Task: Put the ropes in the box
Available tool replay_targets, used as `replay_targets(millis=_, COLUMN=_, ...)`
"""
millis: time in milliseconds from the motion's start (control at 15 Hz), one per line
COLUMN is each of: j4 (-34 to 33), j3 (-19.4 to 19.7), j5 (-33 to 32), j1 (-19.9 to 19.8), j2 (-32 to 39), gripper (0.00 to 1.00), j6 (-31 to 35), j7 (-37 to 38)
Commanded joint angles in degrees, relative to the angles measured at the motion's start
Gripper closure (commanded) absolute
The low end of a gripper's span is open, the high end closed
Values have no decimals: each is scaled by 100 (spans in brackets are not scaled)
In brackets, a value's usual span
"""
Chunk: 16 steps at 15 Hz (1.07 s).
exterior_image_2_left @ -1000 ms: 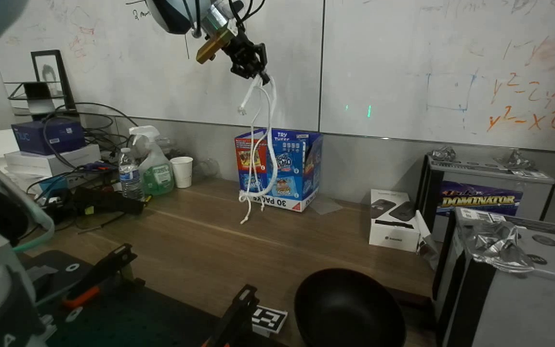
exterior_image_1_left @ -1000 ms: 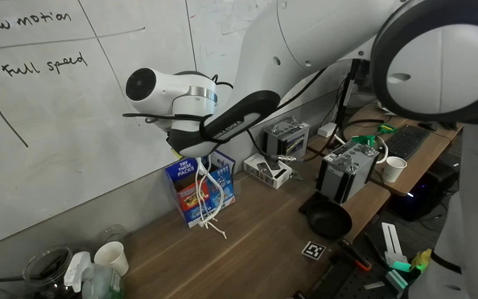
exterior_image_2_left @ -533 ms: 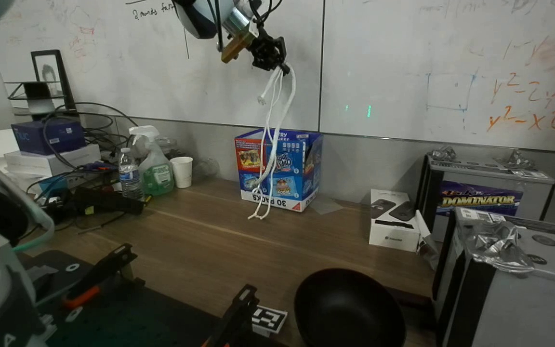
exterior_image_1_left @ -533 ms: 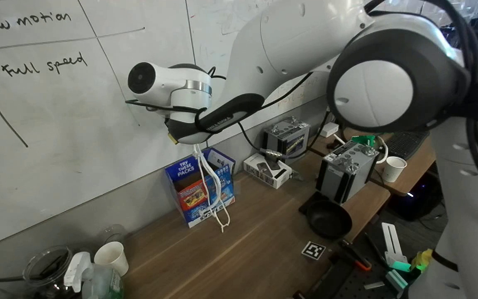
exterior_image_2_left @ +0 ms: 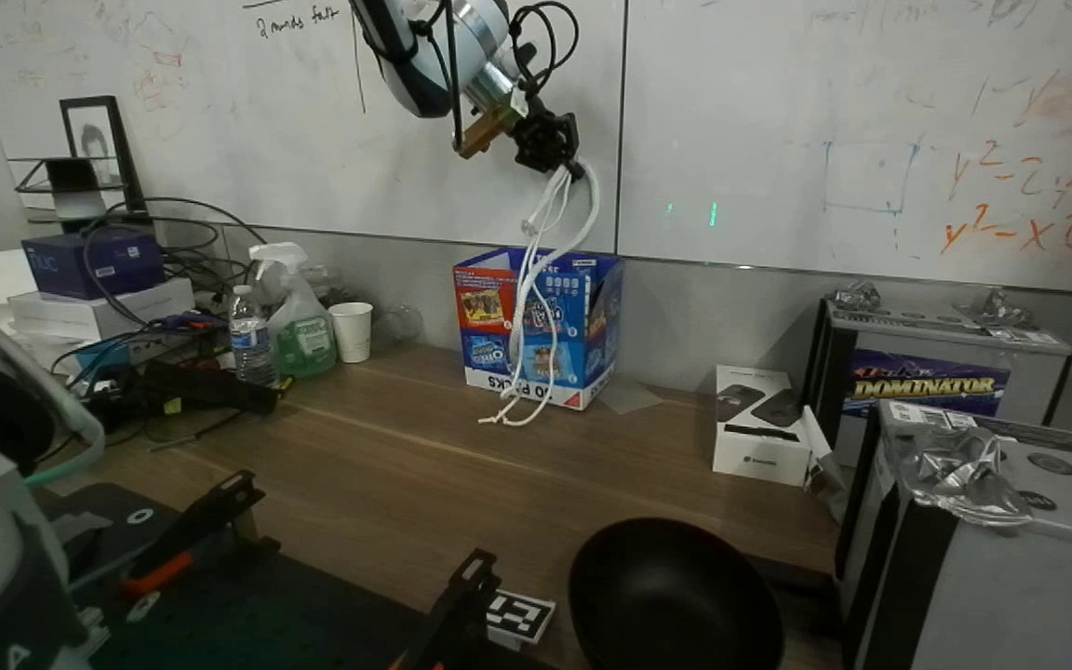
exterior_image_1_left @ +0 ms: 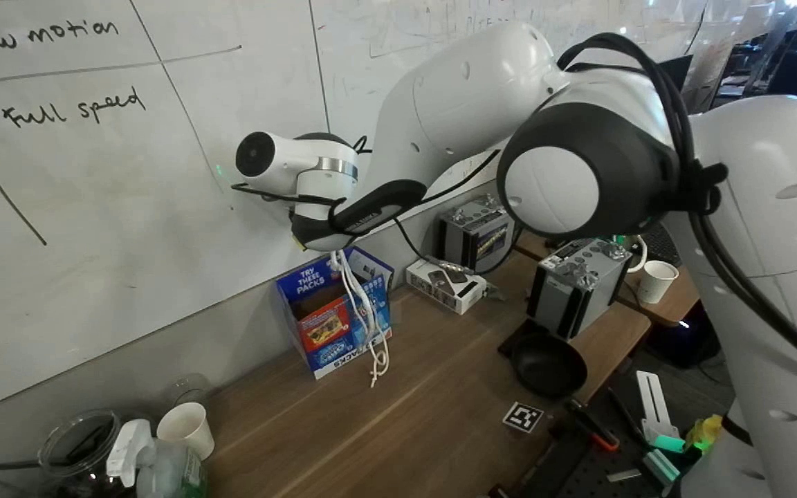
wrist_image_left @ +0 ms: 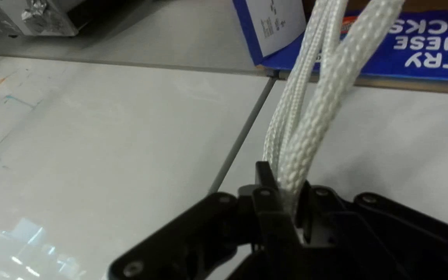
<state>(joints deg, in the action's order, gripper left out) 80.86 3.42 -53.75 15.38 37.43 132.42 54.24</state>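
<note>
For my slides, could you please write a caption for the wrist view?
Black two-fingered gripper clamped on strands of white braided rope, blue printed cardboard box beyond.

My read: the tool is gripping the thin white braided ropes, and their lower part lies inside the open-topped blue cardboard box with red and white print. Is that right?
No, not inside: both exterior views show the lower part of the thin white braided ropes hanging outside, in front of the blue cardboard box. The tool does grip them.
</note>
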Motion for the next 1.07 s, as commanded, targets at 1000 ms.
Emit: replay_targets(millis=1000, j4=-1742, j3=-187, j5=4197, j1=-629, j2=1889, gripper=88, j6=-2498, j7=-3838)
